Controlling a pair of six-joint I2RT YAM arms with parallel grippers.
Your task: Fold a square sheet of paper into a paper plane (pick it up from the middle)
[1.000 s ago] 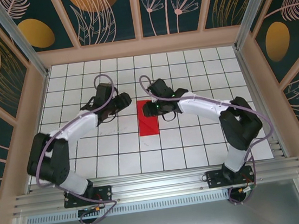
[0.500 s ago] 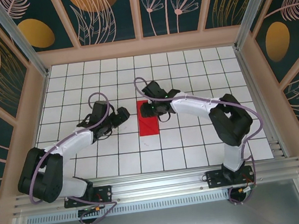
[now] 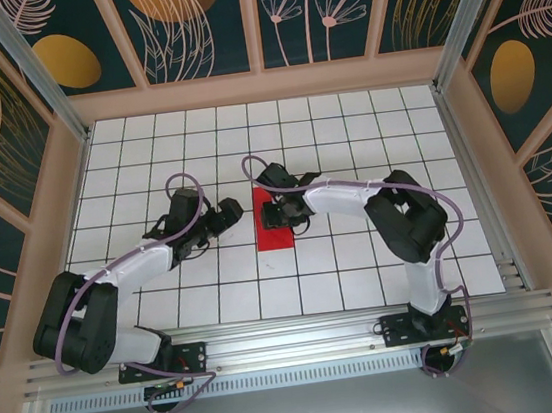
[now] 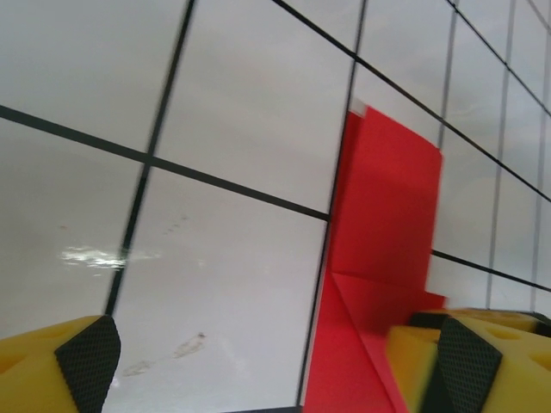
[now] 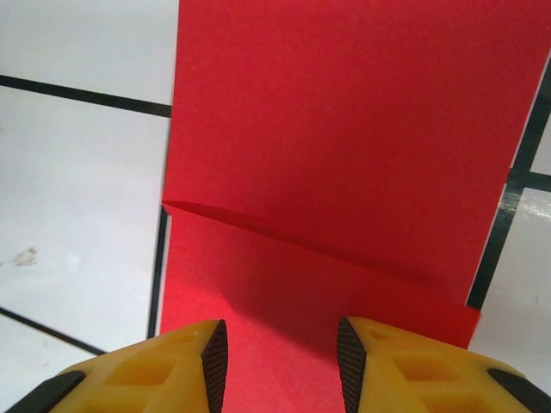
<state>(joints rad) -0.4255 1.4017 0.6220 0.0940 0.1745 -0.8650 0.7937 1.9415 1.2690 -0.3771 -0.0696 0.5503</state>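
Observation:
The red sheet of paper (image 3: 275,235) lies flat on the white grid table (image 3: 363,256), folded to a strip about one tile wide and two long. The right wrist view shows a slanting fold line across the paper (image 5: 344,129). My right gripper (image 3: 278,214) hovers over the strip's far half. It is open, and its yellow fingers (image 5: 198,366) straddle bare red paper with nothing gripped. My left gripper (image 3: 237,211) sits just left of the strip, also open. In the left wrist view its right finger (image 4: 469,366) overlaps the paper's (image 4: 387,241) near edge.
Wooden frame walls with dark floral panels (image 3: 253,18) enclose the table on three sides. An aluminium rail (image 3: 293,340) runs along the near edge by the arm bases. Faint smudges mark the tile (image 4: 185,348) under the left gripper.
My right gripper has come down and now sits over the far half of the red strip. My left gripper drew back toward the near side, beside the paper.

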